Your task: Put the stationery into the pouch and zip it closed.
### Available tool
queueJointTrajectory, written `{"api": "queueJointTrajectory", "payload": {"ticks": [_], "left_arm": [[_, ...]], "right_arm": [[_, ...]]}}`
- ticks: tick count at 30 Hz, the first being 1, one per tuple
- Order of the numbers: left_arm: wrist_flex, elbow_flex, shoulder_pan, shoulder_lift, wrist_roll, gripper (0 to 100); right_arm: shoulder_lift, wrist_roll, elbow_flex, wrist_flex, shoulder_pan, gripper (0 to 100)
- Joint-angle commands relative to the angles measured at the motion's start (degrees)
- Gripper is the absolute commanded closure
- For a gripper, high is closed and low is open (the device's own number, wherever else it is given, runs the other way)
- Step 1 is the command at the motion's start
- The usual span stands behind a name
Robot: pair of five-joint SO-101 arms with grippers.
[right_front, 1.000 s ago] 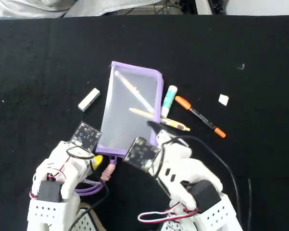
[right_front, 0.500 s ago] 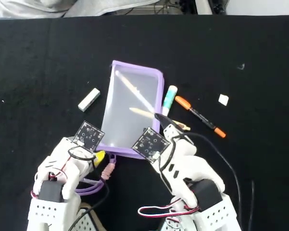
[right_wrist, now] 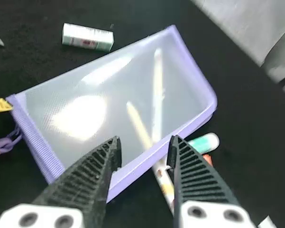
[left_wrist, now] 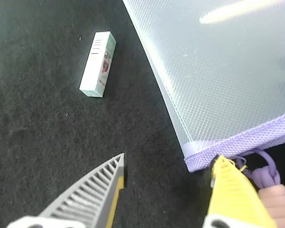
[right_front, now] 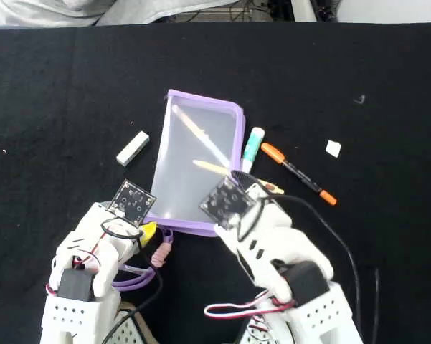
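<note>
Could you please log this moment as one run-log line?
left gripper: open, beside pouch corner | right gripper: open, above pouch edge | marker, glue stick, white box: on table outside pouch

Black, cloth-covered worktop (right_front: 57, 86), matte, flecked here and there with lint. Beyond the worktop's far edge, crumpled pale grey fabric (right_front: 129, 8). Along that same edge, a tangle of dark cables (right_front: 287, 8), then a white patch (right_front: 387, 8). On the worktop near its far right corner, one tiny pale fleck (right_front: 358, 99).
</note>
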Motion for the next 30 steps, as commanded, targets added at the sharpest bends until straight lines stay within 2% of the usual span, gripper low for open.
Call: {"api": "queueJointTrajectory", "payload": {"ticks": [1, 6, 12, 20, 30], "left_arm": [[-0.8, 1.3, -0.1, -0.4, -0.1, 71], [-0.4, 1.3, -0.1, -0.4, -0.1, 71], [0.5, 1.3, -0.6, -0.4, -0.1, 71], [0.3, 1.3, -2.4, -0.4, -0.1, 71], [0.2, 1.3, -2.4, -0.4, -0.1, 71]], "right_arm": [[9.5, -3.2, -7.3, -1.3, 1.0, 82.5], [24.3, -9.8, -15.5, -1.0, 1.0, 82.8], [39.3, -23.9, -23.3, -0.8, 5.7, 82.8], [54.4, -29.4, -29.1, 0.0, 7.0, 82.8], [63.6, -39.0, -32.6, 0.7, 10.4, 82.8]]}}
